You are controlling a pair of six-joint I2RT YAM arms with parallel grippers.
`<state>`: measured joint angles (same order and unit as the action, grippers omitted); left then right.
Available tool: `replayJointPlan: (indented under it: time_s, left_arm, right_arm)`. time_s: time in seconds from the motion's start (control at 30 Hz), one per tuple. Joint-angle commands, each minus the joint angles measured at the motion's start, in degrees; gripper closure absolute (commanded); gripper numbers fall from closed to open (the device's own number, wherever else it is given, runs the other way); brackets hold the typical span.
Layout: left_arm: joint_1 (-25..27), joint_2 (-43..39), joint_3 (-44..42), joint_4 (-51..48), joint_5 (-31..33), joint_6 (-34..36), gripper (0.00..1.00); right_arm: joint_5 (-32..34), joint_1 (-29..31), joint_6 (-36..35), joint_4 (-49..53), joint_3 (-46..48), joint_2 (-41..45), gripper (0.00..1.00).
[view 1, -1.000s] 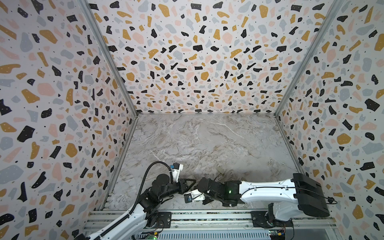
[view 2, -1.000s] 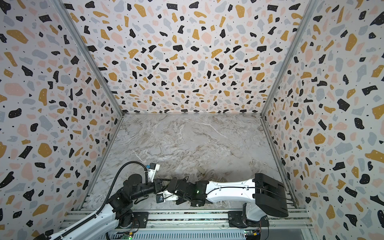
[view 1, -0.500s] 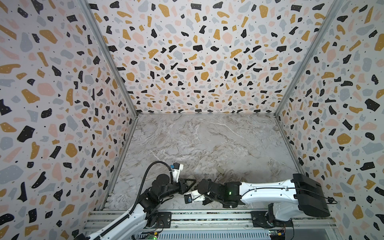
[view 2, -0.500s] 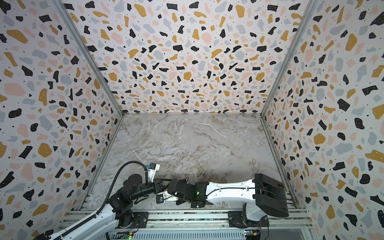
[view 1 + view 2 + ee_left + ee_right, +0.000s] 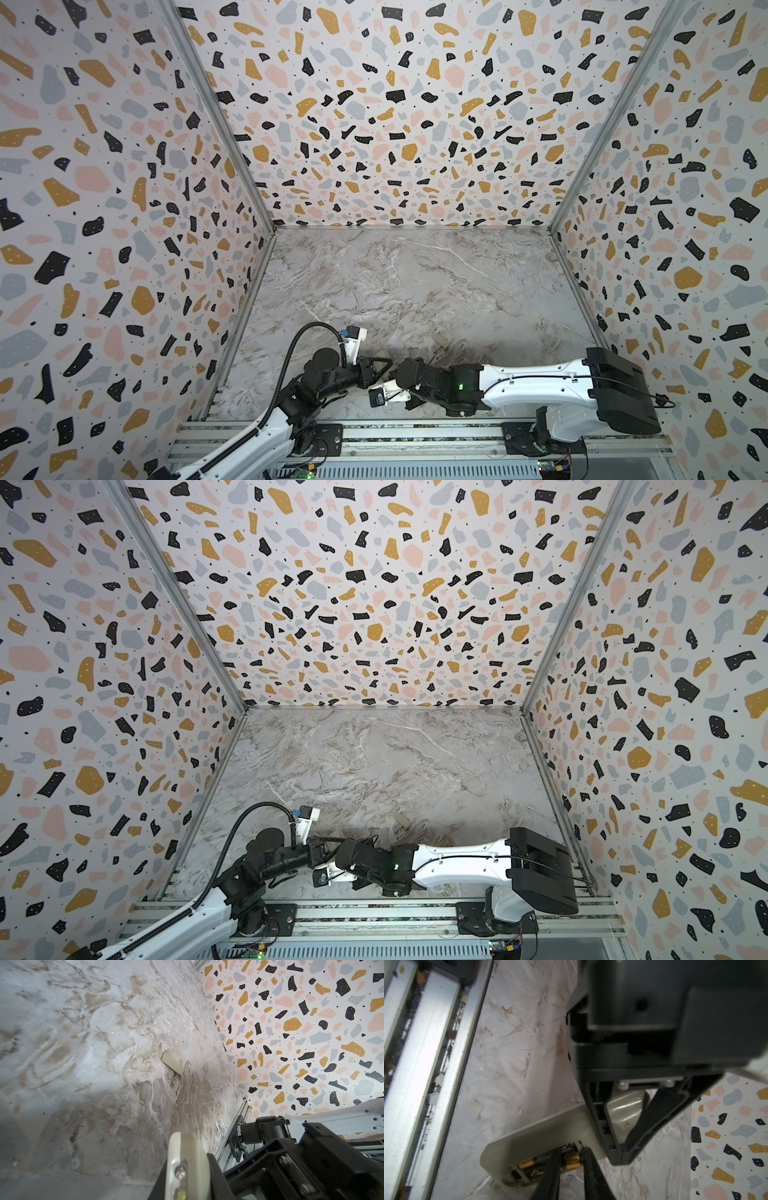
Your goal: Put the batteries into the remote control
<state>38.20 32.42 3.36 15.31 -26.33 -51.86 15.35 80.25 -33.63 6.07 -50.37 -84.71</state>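
The remote control (image 5: 542,1132) is a pale slab held clear of the marble floor, with my left gripper (image 5: 627,1109) shut on its far end. In the left wrist view its rounded end (image 5: 187,1159) fills the gap between the black jaws. Its battery bay lies open toward the right wrist camera. Two batteries sit in it, one (image 5: 529,1163) lying deeper in the bay. My right gripper (image 5: 571,1167) is slightly open around the coppery end of the other battery (image 5: 571,1158). In both top views the two grippers (image 5: 376,370) (image 5: 399,374) meet near the front rail, and the remote is mostly hidden there.
A small pale cover piece (image 5: 441,340) (image 5: 172,1063) lies flat on the marble floor, behind the right arm. Aluminium rails (image 5: 431,1043) run along the front edge close to the remote. Terrazzo walls (image 5: 395,124) enclose the other three sides.
The right arm has barely moved. The left arm and the remote have stayed where they were.
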Motion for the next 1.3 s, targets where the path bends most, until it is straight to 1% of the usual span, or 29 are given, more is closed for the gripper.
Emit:
replayJointPlan:
  time_s: [0.0, 0.07, 0.13, 0.37, 0.57, 0.83, 1.0, 1.13, 1.27]
  left_arm:
    - [2.1, -1.7, 3.1, 10.2, -9.4, -0.7, 1.0]
    - [2.1, -1.4, 3.3, 9.2, -9.0, -0.2, 1.0]
    - [2.1, -1.1, 3.3, 9.1, -9.0, -0.1, 1.0]
    - [2.3, -1.1, 3.5, 8.9, -8.9, 0.0, 1.0]
    - [2.4, -0.9, 3.5, 8.6, -8.9, 0.3, 1.0]
    - [2.6, -0.6, 3.8, 8.2, -8.8, 0.6, 1.0]
    - [2.8, -0.5, 3.8, 8.2, -8.7, 0.7, 1.0]
    - [2.9, -0.4, 3.8, 7.9, -8.5, 0.8, 1.0]
    - [3.1, 0.3, 4.0, 7.3, -8.2, 0.8, 1.0]
  right_arm:
    - [1.3, -1.2, 0.5, 3.0, 2.4, 2.9, 0.69]
    - [0.4, -1.2, 0.8, 2.6, 2.6, 4.5, 0.65]
    - [0.3, -1.2, 0.6, 2.5, 2.7, 5.4, 0.65]
    - [1.2, -1.2, 0.1, 2.8, 2.4, 3.9, 0.73]
    - [3.3, -1.2, -0.3, 4.6, 1.9, 1.6, 0.8]
    - [5.2, -1.0, -0.2, 7.9, 1.1, -0.1, 0.82]
    - [5.6, -0.6, -0.3, 8.6, 0.7, -0.5, 0.82]
    - [5.2, 0.1, -0.2, 8.9, 0.6, -0.2, 0.78]
    - [1.6, 0.5, 0.2, 8.0, 0.7, 2.2, 0.74]
